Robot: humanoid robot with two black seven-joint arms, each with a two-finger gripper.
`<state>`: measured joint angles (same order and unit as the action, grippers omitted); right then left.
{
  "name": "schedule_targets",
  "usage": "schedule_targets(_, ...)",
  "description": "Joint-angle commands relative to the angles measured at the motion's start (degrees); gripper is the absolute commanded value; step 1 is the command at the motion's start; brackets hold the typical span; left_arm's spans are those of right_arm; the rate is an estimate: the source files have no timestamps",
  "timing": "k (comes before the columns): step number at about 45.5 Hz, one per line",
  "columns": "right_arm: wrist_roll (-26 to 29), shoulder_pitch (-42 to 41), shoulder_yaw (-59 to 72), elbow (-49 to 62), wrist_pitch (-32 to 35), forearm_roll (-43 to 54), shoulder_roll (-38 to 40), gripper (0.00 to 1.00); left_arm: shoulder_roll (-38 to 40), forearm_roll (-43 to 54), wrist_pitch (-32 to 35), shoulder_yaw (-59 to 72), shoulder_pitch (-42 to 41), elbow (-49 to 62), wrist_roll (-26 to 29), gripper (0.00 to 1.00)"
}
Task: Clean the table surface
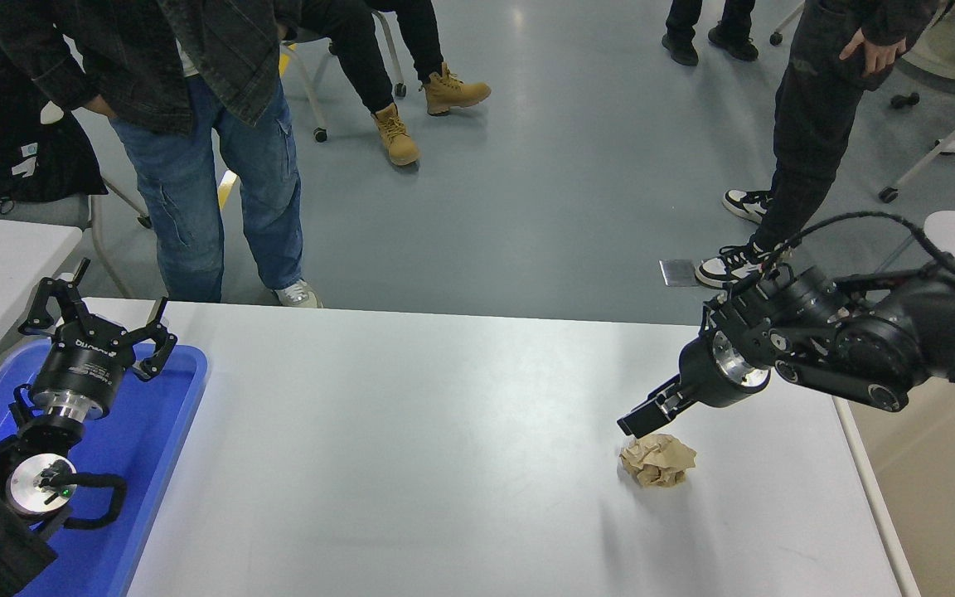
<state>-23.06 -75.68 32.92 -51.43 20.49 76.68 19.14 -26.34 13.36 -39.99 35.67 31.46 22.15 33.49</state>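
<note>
Tabletop: wide, glossy white, filling the middle of the view; bare except for one scrap at the right.
Paper ball: crumpled brown wad, lying near the right end of the tabletop, nearer the near edge than the far.
Right gripper: reaching in from the right, tips just above the far-left side of the paper ball; fingers spread, though too dark to see clearly.
Left gripper: parked at lower left above the blue tray, fingers spread apart.
Bin: beige container just beside the tabletop's right edge, a likely drop point.
Step in hand: closing in on the paper ball.
Doing it well: keep the fingers spread while descending, centre over the wad, straddle it, stop short of scraping the tabletop, squeeze lightly.
Risk: nudging the light wad away with the tips.
</note>
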Motion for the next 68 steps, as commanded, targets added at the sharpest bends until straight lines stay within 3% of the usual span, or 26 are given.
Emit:
schedule_targets(1,-0.05,4.39,-0.14,5.02,-0.27,-0.21,-0.69,0.98,-0.03,0.00,0.00,0.01,0.00,0.00,0.00,1.00)
schedule_targets(57,-0.05,13.89,-3.92,14.08,-5.81,-1.26,-4.03,0.97,0.06,0.00,0.00,-0.07,0.00,0.00,0.00,1.00)
schedule_targets(59,-0.14,14.24,-3.92,14.08,-6.07,-1.26,-4.03,0.95,-0.03,0.00,0.00,-0.07,0.00,0.00,0.00,1.00)
schedule_targets(68,-0.84,14.77,-3.83,14.17,-8.53,-1.35,-4.38,0.65,-0.03,0.00,0.00,-0.07,0.00,0.00,0.00,1.00)
